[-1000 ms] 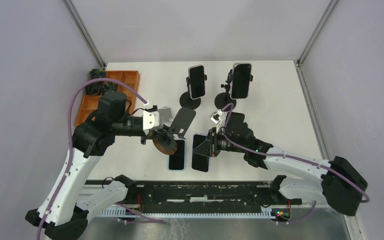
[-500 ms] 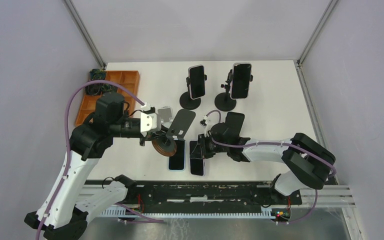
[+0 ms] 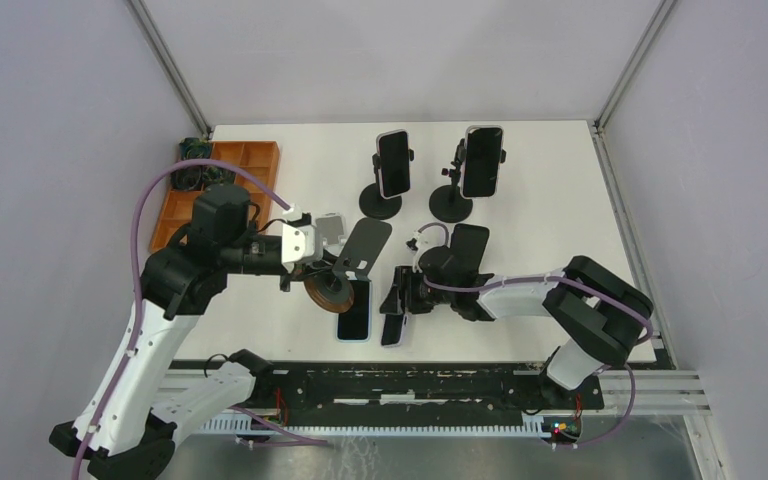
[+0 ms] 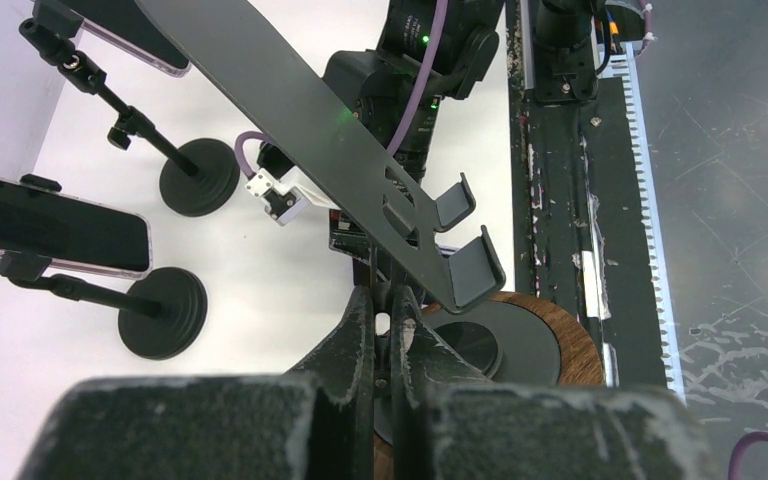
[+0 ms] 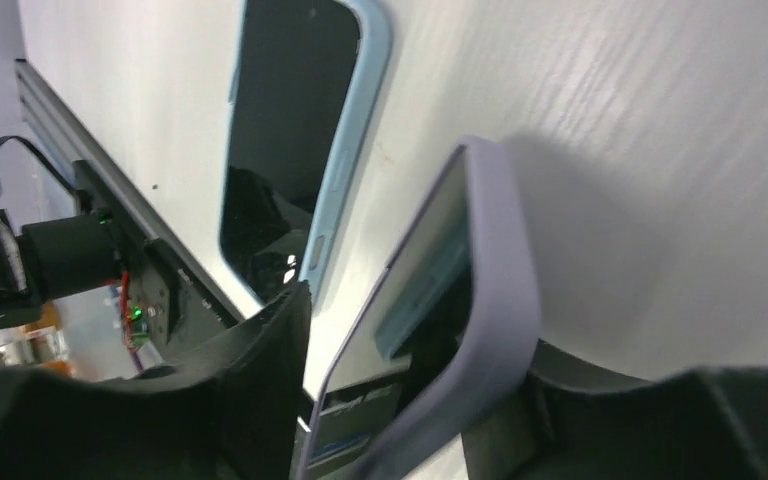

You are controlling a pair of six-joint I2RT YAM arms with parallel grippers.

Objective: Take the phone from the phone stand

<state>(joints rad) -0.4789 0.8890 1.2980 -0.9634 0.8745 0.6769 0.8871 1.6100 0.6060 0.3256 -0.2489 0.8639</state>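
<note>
My left gripper is shut on the thin upright of the phone stand, a dark grey plate on a round wooden base. No phone sits on the plate. The phone in a lilac case stands tilted on its long edge by the table, between the jaws of my right gripper. Those jaws stand open. A gap shows between the left finger and the screen, while the phone's back leans on the other finger.
A phone in a light blue case lies flat just left of the lilac one. Two more phones sit on black stands at the back. An orange tray is at the far left.
My right arm stretched out low and brought the lilac phone down beside the blue one. Its jaws have opened off the phone. The left arm holds the stand almost still.
</note>
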